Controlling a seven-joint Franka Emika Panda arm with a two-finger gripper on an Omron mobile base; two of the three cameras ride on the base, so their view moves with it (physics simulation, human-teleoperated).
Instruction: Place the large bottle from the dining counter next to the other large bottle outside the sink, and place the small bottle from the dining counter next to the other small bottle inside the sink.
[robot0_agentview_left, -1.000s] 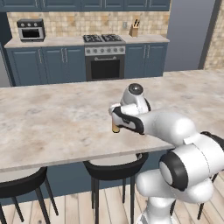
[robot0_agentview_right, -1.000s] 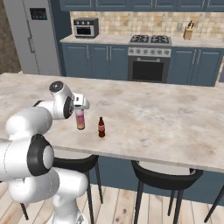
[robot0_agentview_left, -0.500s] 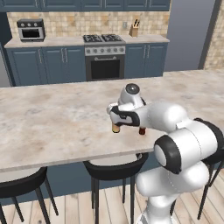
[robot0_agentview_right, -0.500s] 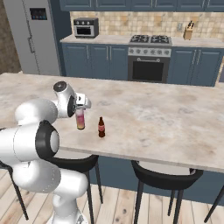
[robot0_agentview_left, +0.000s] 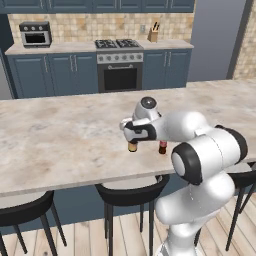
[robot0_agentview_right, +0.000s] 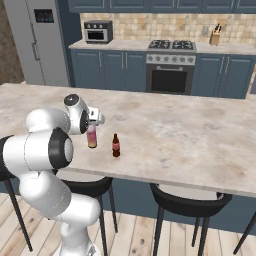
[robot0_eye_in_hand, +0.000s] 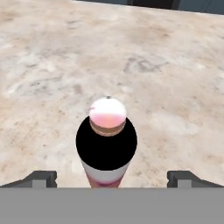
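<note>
Large bottle (robot0_agentview_right: 92, 136) on marbled dining counter (robot0_agentview_right: 190, 135)

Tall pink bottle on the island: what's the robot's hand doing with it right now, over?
Hand open, fingers either side of the large bottle, not gripping. Bottle upright on the dining counter. Small bottle stands close beside, apart from it.

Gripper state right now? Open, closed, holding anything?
Gripper: open, its fingertips spread wide on either side of the large bottle, not closed on it. Holding nothing.
</note>
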